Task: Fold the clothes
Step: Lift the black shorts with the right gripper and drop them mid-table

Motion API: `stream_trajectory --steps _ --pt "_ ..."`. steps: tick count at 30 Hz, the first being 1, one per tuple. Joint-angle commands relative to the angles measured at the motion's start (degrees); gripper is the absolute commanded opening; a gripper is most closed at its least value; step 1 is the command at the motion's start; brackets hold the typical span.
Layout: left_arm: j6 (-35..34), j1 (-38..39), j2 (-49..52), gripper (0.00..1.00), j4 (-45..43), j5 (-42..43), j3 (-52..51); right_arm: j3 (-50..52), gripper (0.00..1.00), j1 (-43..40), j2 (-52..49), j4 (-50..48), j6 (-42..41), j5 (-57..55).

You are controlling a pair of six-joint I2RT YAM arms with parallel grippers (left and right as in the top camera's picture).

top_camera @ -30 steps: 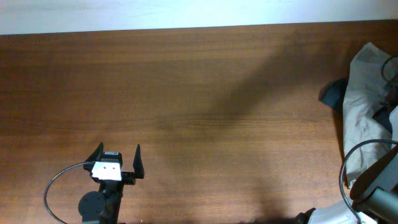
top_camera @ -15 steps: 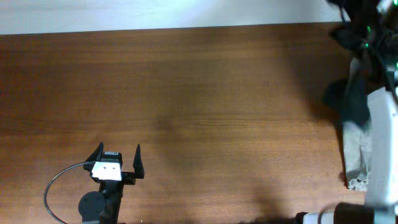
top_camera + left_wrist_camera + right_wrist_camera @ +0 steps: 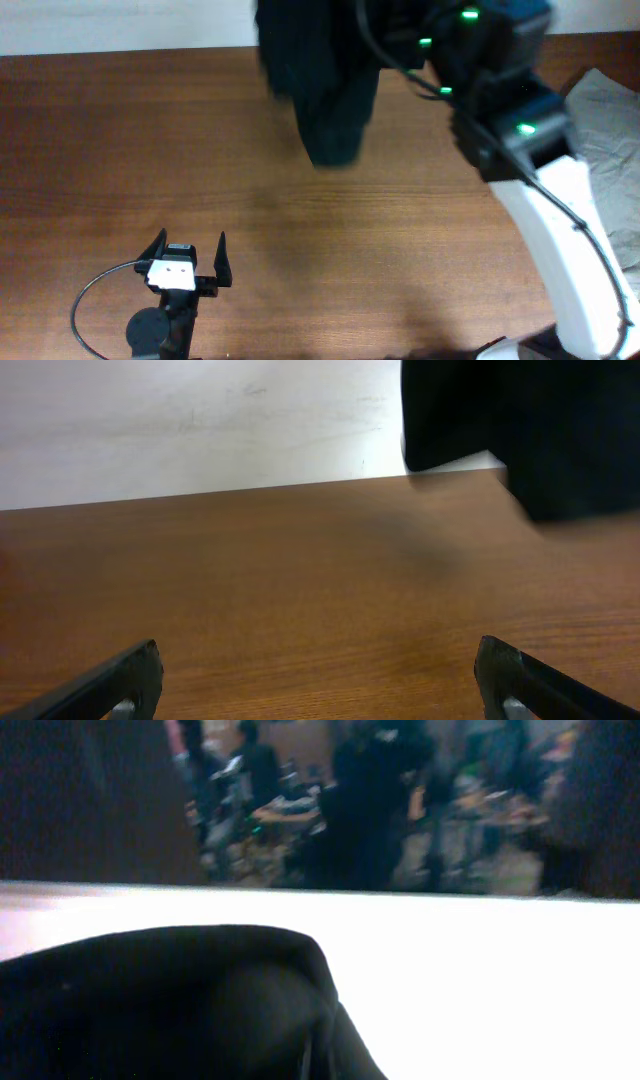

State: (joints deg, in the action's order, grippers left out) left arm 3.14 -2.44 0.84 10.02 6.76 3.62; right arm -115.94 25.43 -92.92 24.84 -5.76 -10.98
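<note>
Hanging from the end of the right arm, the black shorts are in the air over the far middle of the wooden table, blurred, lower edge clear of the wood. The arm reaches from the near right corner diagonally up and left, green lights showing on its upper links.

Right gripper: fingers not distinguishable in the overhead view. The right wrist view has dark fabric filling the near lower frame. Jaws are clenched, apparently on the shorts, though the contact itself is hidden.

Left gripper: near left of the table, well apart from the shorts, jaws spread wide with nothing between them. Left wrist view shows the shorts as a dark mass at upper right against the pale wall.

A crumpled grey cloth lies at the right table edge.
</note>
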Motion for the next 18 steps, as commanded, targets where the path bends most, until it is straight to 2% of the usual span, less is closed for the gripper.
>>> stream_trajectory --steps 1,4,12,15,18 --pt "-0.76 -0.33 -0.39 0.99 -0.11 -0.42 -0.52 -0.74 0.04 3.43 -3.02 -3.13 -3.80 0.70" --pt "-0.76 -0.33 -0.39 0.99 -0.11 -0.42 -0.52 -0.76 0.04 6.23 -5.35 -5.09 -4.63 0.70" --pt "-0.76 -0.33 -0.39 0.99 -0.09 -0.42 -0.52 -0.74 0.04 13.31 -9.53 -13.00 -13.49 0.74" --pt "-0.76 -0.33 -0.39 0.99 -0.11 -0.42 -0.52 -0.85 0.04 16.35 -9.40 -18.40 -13.62 0.81" --pt "-0.76 -0.33 -0.39 0.99 -0.11 -0.42 -0.52 -2.64 0.04 15.96 -9.01 -18.80 -13.62 -2.19"
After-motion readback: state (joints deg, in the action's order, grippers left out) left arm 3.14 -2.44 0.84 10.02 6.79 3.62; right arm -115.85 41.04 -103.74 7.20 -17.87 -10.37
